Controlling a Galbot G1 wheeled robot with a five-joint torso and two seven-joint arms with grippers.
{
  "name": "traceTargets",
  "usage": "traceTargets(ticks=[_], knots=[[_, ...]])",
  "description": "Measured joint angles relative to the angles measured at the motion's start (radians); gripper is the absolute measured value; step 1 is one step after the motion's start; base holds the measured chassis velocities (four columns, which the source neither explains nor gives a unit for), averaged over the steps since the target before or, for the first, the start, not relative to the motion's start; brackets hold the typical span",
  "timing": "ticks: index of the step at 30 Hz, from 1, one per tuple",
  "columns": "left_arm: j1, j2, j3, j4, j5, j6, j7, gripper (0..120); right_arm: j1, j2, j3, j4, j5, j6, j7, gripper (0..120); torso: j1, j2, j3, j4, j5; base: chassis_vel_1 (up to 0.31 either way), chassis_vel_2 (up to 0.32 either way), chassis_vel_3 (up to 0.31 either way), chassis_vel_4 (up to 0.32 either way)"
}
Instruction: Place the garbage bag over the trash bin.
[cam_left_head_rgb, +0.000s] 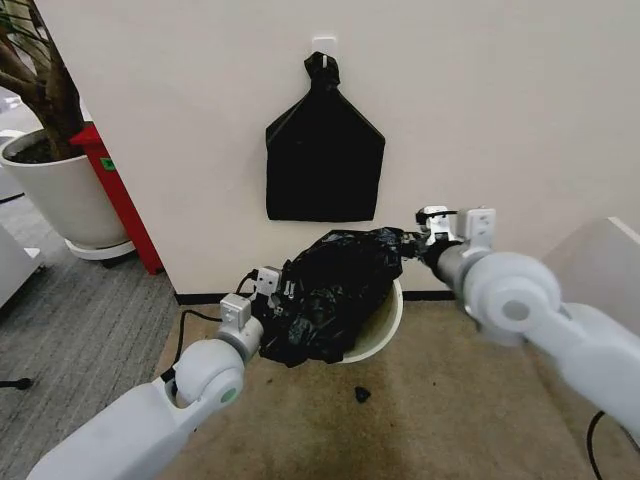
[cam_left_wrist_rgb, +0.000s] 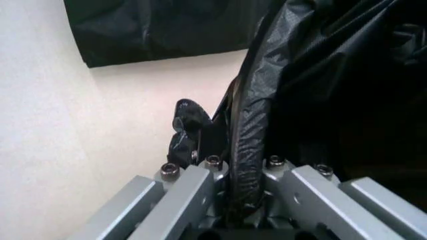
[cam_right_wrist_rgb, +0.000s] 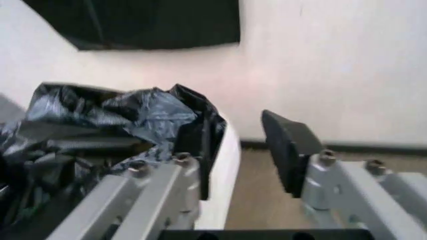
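The crinkled black garbage bag (cam_left_head_rgb: 330, 295) lies bunched over the mouth of the cream-white trash bin (cam_left_head_rgb: 386, 322), which stands on the carpet against the wall. My left gripper (cam_left_head_rgb: 278, 290) is at the bag's near-left side, shut on a fold of the plastic (cam_left_wrist_rgb: 245, 150). My right gripper (cam_left_head_rgb: 420, 238) is at the bin's far-right rim. In the right wrist view it (cam_right_wrist_rgb: 243, 150) stands open astride the bin's rim (cam_right_wrist_rgb: 225, 165), one finger against the bag's edge (cam_right_wrist_rgb: 167, 112), the other outside the bin.
A flat black bundle (cam_left_head_rgb: 323, 150) hangs from a hook on the wall above the bin. A large white plant pot (cam_left_head_rgb: 60, 195) and a red stand (cam_left_head_rgb: 120, 195) are at the left. A small black scrap (cam_left_head_rgb: 361, 394) lies on the carpet.
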Motion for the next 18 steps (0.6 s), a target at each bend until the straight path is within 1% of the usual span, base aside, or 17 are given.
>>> traceTargets(ticks=[1, 3, 5, 6, 7, 8, 9, 10, 11, 13, 14, 15, 17, 18], knots=[[0.003, 0.000, -0.002, -0.001, 0.002, -0.002, 0.002, 1, 0.000, -0.003, 0.010, 0.000, 0.036, -0.003, 0.009, 28, 0.000, 0.000, 0.000, 0.0000, 0.0000, 0.000, 0.000, 0.000, 0.000], [0.013, 0.003, -0.012, -0.001, 0.020, -0.012, 0.014, 1, -0.001, -0.013, 0.036, 0.004, 0.163, -0.010, 0.079, 39, 0.000, 0.000, 0.000, 0.0000, 0.0000, 0.000, 0.000, 0.000, 0.000], [0.021, 0.006, -0.021, -0.002, 0.028, -0.021, 0.022, 1, 0.001, -0.020, 0.049, -0.001, 0.224, -0.013, 0.142, 48, 0.000, 0.000, 0.000, 0.0000, -0.0001, 0.000, 0.000, 0.000, 0.000], [0.024, 0.006, -0.025, -0.002, 0.029, -0.024, 0.024, 1, 0.001, -0.023, 0.053, -0.006, 0.238, -0.013, 0.156, 51, 0.000, 0.000, 0.000, 0.0000, -0.0001, 0.000, 0.000, 0.000, 0.000], [0.024, 0.006, -0.025, -0.002, 0.029, -0.024, 0.024, 1, 0.001, -0.023, 0.053, -0.006, 0.238, -0.013, 0.156, 51, 0.000, 0.000, 0.000, 0.0000, -0.0001, 0.000, 0.000, 0.000, 0.000], [0.029, 0.007, -0.029, -0.003, 0.030, -0.026, 0.027, 1, 0.000, -0.027, 0.058, -0.012, 0.247, -0.012, 0.168, 54, 0.000, 0.000, 0.000, 0.0000, 0.0000, 0.000, 0.000, 0.000, 0.000], [0.036, 0.009, -0.034, -0.005, 0.031, -0.029, 0.029, 1, -0.001, -0.032, 0.066, -0.019, 0.261, -0.011, 0.180, 61, 0.000, 0.000, 0.000, 0.0000, 0.0000, 0.000, 0.000, 0.000, 0.000], [0.040, 0.010, -0.037, -0.007, 0.031, -0.030, 0.030, 1, -0.001, -0.036, 0.070, -0.023, 0.270, -0.011, 0.184, 63, 0.000, 0.000, 0.000, 0.0000, 0.0000, 0.000, 0.000, 0.000, 0.000], [0.046, 0.011, -0.040, -0.010, 0.031, -0.033, 0.031, 1, -0.003, -0.042, 0.074, -0.028, 0.282, -0.012, 0.189, 70, 0.000, 0.000, 0.000, 0.0000, 0.0000, 0.000, 0.000, 0.000, 0.000], [0.053, 0.013, -0.046, -0.015, 0.031, -0.037, 0.031, 1, -0.007, -0.049, 0.078, -0.043, 0.295, -0.016, 0.192, 77, 0.000, 0.000, 0.000, 0.0000, -0.0002, 0.000, 0.000, 0.000, 0.000], [0.053, 0.013, -0.046, -0.015, 0.031, -0.037, 0.031, 1, -0.007, -0.049, 0.078, -0.043, 0.295, -0.016, 0.192, 77, 0.000, 0.000, 0.000, 0.0000, -0.0002, 0.000, 0.000, 0.000, 0.000], [0.055, 0.016, -0.050, -0.017, 0.031, -0.038, 0.031, 1, -0.008, -0.051, 0.081, -0.051, 0.299, -0.016, 0.193, 80, 0.000, 0.000, 0.000, 0.0000, 0.0000, 0.000, 0.000, 0.000, 0.000], [0.058, 0.021, -0.057, -0.019, 0.037, -0.038, 0.029, 1, 0.007, -0.052, 0.102, -0.057, 0.332, 0.001, 0.194, 91, 0.000, 0.000, 0.000, -0.0001, 0.0004, 0.000, 0.000, 0.000, 0.000], [0.058, 0.022, -0.060, -0.018, 0.045, -0.039, 0.027, 1, 0.025, -0.052, 0.115, -0.048, 0.359, 0.021, 0.194, 95, 0.000, 0.000, 0.000, 0.0000, -0.0001, 0.000, 0.000, 0.000, 0.000]])
